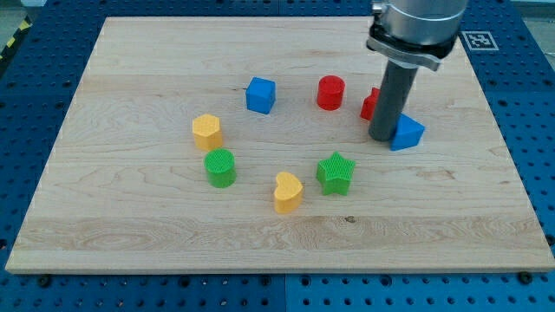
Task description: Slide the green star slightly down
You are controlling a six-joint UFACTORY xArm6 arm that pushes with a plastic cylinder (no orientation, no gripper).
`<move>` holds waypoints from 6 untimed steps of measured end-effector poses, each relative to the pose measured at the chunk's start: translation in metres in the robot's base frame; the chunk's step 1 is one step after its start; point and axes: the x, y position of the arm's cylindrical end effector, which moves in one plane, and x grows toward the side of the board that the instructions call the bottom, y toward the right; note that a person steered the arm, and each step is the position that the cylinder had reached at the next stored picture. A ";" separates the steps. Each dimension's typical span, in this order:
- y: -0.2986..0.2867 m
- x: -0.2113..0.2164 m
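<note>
Pale matt wooden board (visible grain), ribbed plastic-looking green star, perforated blue surround

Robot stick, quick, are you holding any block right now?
My tip: no pincer, holding nothing; it stands right beside the blue block, up and to the view's right of the green star.

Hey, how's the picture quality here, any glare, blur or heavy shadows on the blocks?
Camera view: even, soft light, no strong glare on the wooden board; blocks sharp, with only faint shadows, as under the green star. Camera view: my tip is crisp beside the blue block, and the rod hides most of a red block behind it.
</note>
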 end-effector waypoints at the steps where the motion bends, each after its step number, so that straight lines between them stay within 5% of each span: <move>1: 0.010 0.006; 6: -0.089 0.028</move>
